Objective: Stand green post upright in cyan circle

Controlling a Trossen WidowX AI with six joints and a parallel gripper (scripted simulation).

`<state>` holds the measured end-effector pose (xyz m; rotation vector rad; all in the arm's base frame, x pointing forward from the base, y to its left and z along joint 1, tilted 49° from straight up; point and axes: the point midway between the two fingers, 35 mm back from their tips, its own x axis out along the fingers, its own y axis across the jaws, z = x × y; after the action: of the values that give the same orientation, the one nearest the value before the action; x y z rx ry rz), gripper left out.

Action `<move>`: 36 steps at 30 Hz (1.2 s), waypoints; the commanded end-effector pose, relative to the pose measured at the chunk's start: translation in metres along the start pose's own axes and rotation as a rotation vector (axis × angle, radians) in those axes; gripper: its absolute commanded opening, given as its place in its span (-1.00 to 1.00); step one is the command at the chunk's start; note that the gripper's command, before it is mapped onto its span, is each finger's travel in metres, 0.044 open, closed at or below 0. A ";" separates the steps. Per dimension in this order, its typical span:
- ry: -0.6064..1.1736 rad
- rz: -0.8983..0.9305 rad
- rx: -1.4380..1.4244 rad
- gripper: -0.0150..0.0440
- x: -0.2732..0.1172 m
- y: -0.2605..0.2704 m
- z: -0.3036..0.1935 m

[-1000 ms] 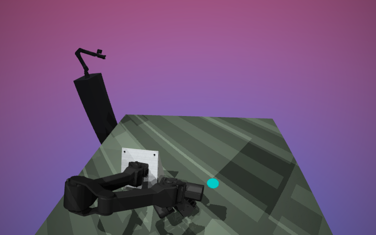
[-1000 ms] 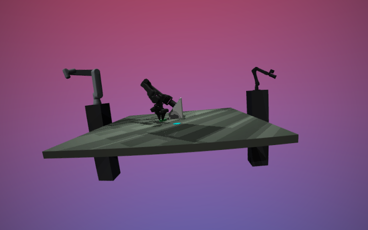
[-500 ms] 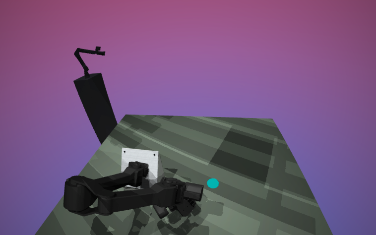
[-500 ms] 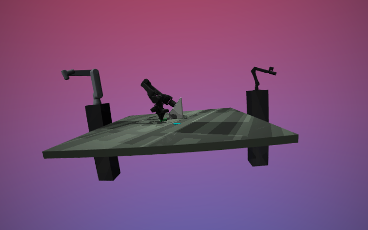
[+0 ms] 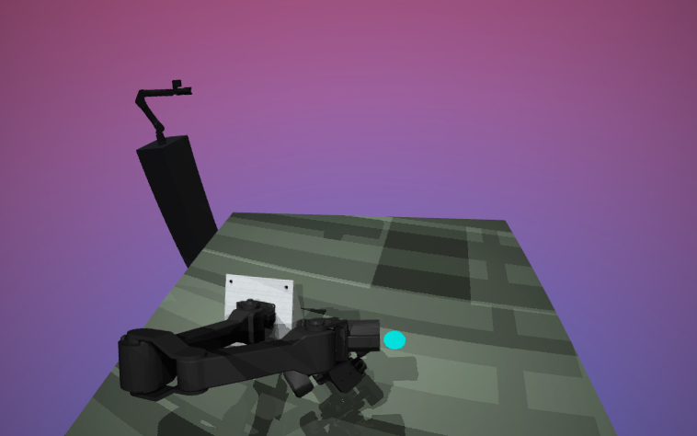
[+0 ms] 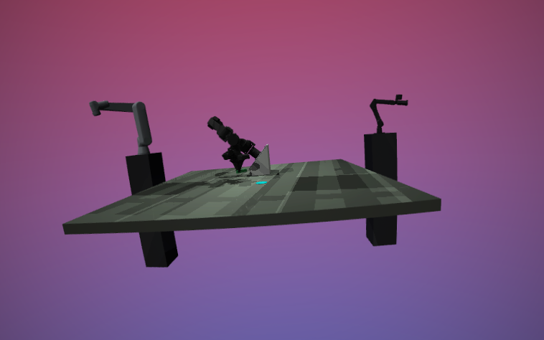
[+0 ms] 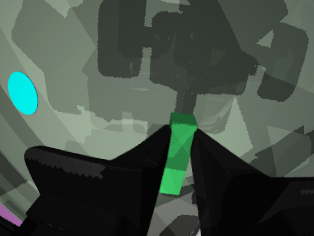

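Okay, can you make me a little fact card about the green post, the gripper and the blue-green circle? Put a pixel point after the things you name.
post: green post (image 6: pixel 241 171) (image 7: pixel 181 145), lying down, between the fingers
gripper: gripper (image 6: pixel 239 171) (image 7: pixel 180 131), shut on the post
circle: cyan circle (image 5: pixel 394 339) (image 6: pixel 261 182) (image 7: pixel 23 93), no post standing in it
still to do: stand the post up in the circle, let go, back away

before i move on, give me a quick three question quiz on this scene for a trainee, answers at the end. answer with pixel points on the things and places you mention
1. True or false: the green post (image 6: pixel 242 171) (image 7: pixel 182 147) already stands inside the cyan circle (image 5: pixel 394 339) (image 6: pixel 261 182) (image 7: pixel 23 93).

2. What is the gripper (image 6: pixel 239 171) (image 7: pixel 180 131) closed on?
a) the cyan circle
b) the green post
c) the white panel

3. Fill in the blank: in the wrist view, the cyan circle lies to the ____ of the green post.

Key: 1 false; 2 b; 3 left
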<state>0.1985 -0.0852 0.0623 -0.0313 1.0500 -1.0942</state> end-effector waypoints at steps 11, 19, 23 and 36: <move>0.000 0.004 0.006 -0.42 -0.044 0.001 0.000; -0.010 -0.008 0.007 -0.42 -0.069 -0.005 0.000; -0.016 -0.012 0.008 -0.42 -0.077 -0.007 -0.001; -0.013 -0.012 -0.316 -0.42 -0.086 0.024 0.009</move>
<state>0.2085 -0.0207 0.1143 -0.2388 1.1621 -0.9817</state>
